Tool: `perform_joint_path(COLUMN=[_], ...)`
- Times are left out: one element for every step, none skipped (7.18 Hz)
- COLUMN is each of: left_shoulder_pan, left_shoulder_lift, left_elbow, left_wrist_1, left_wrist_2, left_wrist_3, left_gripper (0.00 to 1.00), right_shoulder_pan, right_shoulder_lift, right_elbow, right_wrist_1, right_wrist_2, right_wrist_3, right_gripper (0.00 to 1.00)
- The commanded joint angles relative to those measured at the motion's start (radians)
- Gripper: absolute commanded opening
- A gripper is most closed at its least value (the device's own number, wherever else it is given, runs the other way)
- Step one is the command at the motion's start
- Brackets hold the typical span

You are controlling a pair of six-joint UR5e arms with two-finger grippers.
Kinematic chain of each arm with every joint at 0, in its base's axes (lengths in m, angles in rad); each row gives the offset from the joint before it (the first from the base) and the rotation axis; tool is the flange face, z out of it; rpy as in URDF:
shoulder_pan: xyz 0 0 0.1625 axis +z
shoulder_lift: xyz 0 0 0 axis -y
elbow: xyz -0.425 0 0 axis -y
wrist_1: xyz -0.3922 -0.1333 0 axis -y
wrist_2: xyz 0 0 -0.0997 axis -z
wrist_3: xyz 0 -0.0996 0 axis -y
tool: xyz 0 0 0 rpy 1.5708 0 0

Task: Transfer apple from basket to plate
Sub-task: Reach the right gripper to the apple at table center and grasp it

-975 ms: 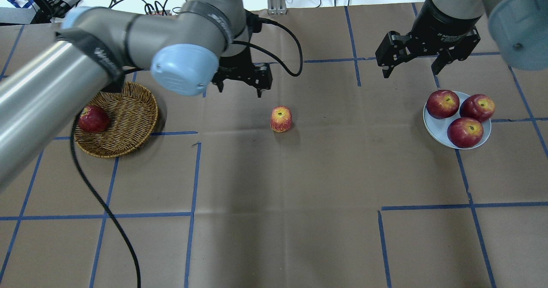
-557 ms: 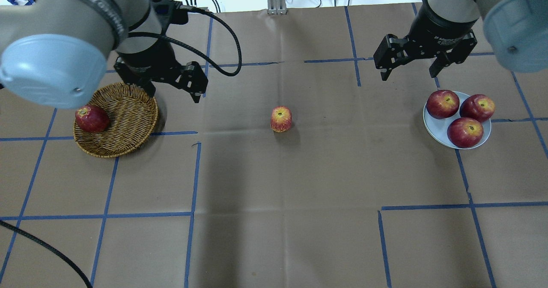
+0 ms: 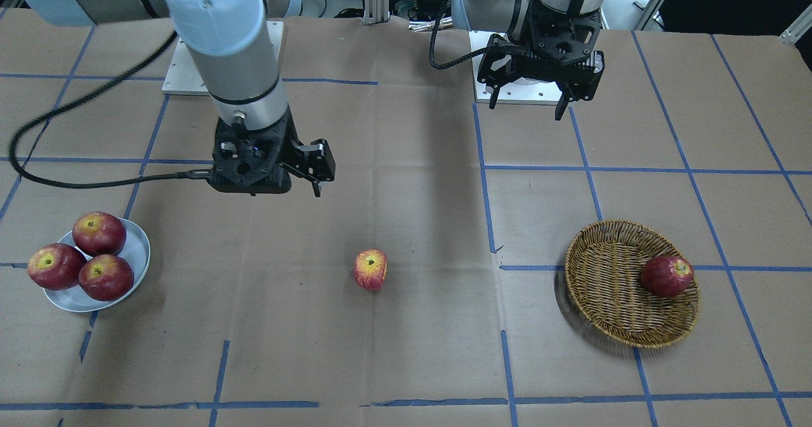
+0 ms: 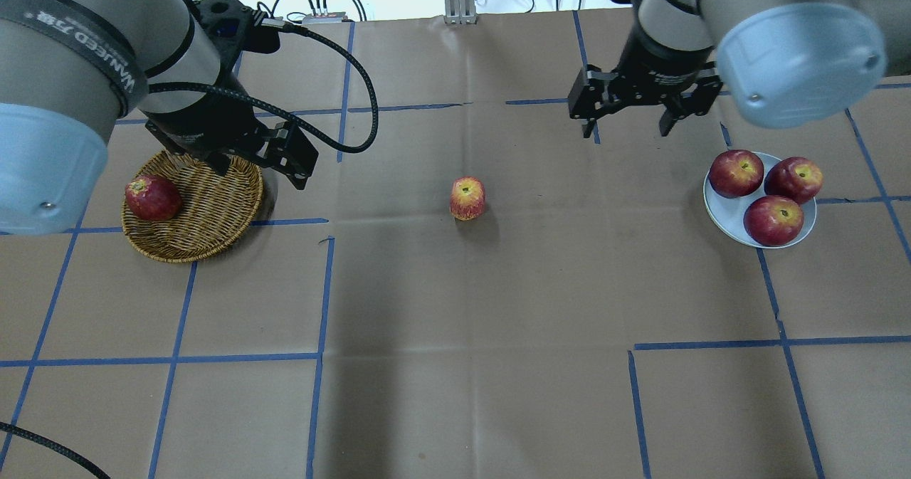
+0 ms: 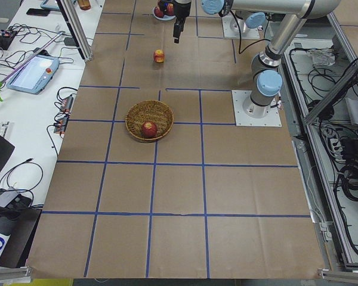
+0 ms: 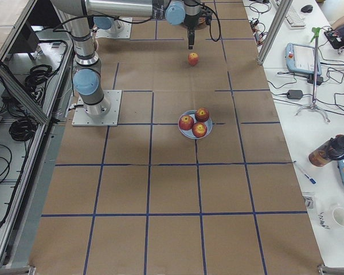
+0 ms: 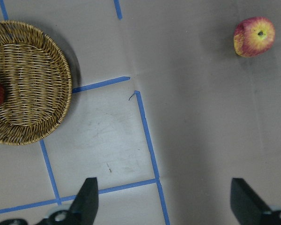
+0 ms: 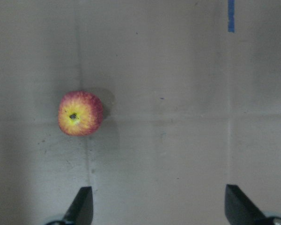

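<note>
The near, right arm (image 6: pixel 87 80) stands on a white mounting plate (image 6: pixel 109 114) at the left side of the bench (image 6: pixel 178 195) and reaches across its far end. Its right tool (image 6: pixel 190 44) points down near the apple (image 6: pixel 193 58), clear of it. The tool shows only as a thin dark shape, so whether its fingers are parted cannot be told. The apple stands alone on the brown paper, well apart from the plate (image 6: pixel 187 133), which lies nearer the camera by a crossing of blue tape lines. Three darker red apples (image 6: pixel 186 122) crowd the plate. A side table (image 6: pixel 286 114) on the right carries a teach pendant (image 6: pixel 301 57) and a bottle (image 6: pixel 332 150).
</note>
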Motion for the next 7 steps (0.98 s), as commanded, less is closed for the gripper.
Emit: perform_joint_path(left_shoulder_pan=[0.002,0.004,0.005,0.005,0.007,0.008,0.008], left_shoulder_lift=[-0.001,-0.001,-0.009,-0.014,-0.018,-0.018,-0.020], left_elbow=[-0.006,-0.006,-0.003,-0.005,-0.003,-0.002,-0.002], left_wrist_1=[-0.001,-0.001,-0.001,-0.001,-0.001,-0.001,0.001], left_wrist_2=[-0.002,0.002,-0.002,-0.001,-0.001,0.001,0.001], left_wrist_3=[-0.011,-0.037,-0.061,-0.060,-0.058,-0.051,-0.048], left_gripper=[0.99,0.99,0.99,0.99,0.99,0.99,0.99], right_shoulder_pan=[0.100,0.115,0.118,0.118,0.118,0.119,0.119], right_shoulder_lift=[0.142,0.199,0.242,0.280,0.326,0.358,0.369], right_elbow=[-0.001,-0.001,-0.001,0.001,0.002,0.002,0.005], right_wrist_1=[-0.180,-0.254,-0.299,-0.339,-0.388,-0.401,-0.399], right_wrist_2=[-0.008,-0.008,-0.008,-0.009,-0.009,-0.008,0.000], right_wrist_3=[0.112,0.123,0.142,0.145,0.145,0.145,0.145], right_gripper=[1.00,1.00,1.00,1.00,1.00,1.00,1.00])
